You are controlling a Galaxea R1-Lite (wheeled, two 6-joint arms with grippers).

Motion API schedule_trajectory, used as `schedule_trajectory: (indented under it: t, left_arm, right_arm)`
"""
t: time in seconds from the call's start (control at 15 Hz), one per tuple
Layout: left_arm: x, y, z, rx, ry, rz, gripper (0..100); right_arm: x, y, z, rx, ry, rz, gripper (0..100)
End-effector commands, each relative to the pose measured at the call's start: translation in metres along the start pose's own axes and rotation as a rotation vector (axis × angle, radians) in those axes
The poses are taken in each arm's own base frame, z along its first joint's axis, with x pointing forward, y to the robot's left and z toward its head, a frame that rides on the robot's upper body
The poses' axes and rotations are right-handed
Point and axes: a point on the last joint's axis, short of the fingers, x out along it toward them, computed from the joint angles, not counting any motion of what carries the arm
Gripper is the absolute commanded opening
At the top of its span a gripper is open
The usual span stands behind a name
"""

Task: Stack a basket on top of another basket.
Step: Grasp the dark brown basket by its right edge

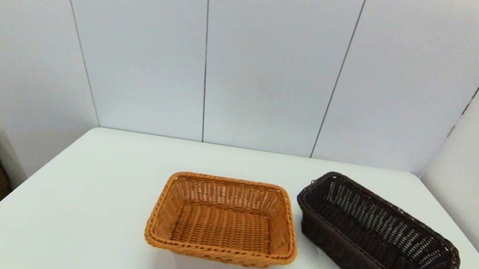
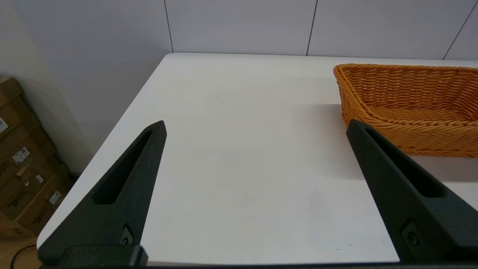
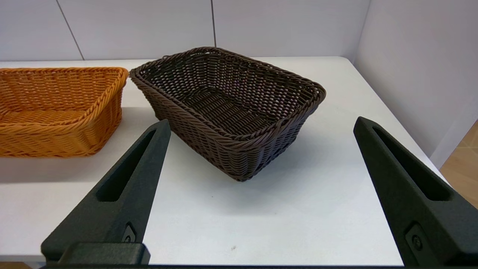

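Two empty wicker baskets side by side on white tabletop (image 1: 93, 208).
Dark brown basket (image 3: 227, 108) ahead of right gripper (image 3: 261, 125), orange-tan basket (image 2: 410, 104) beyond left gripper (image 2: 255, 127); fingers spread wide, gripping nothing.

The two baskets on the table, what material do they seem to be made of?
The dark brown basket looks like woven wicker, perhaps plastic rattan: even, slightly glossy strands, gaps in the walls, a braided rim. The orange-tan basket shows the same weave, tighter, with smooth uniform strands. Natural or synthetic cannot be settled.
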Motion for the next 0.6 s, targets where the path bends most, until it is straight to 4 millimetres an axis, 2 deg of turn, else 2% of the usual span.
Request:
schedule_trajectory:
  t: [0.07, 0.6]
  left_arm:
    - [0.0, 0.0, 0.0, -0.002, 0.0, 0.001, 100]
    - [0.0, 0.0, 0.0, -0.002, 0.0, 0.001, 100]
  right_arm:
    - [0.0, 0.0, 0.0002, 0.0, -0.002, 0.0, 100]
    - [0.0, 0.0, 0.0002, -0.003, -0.002, 0.0, 100]
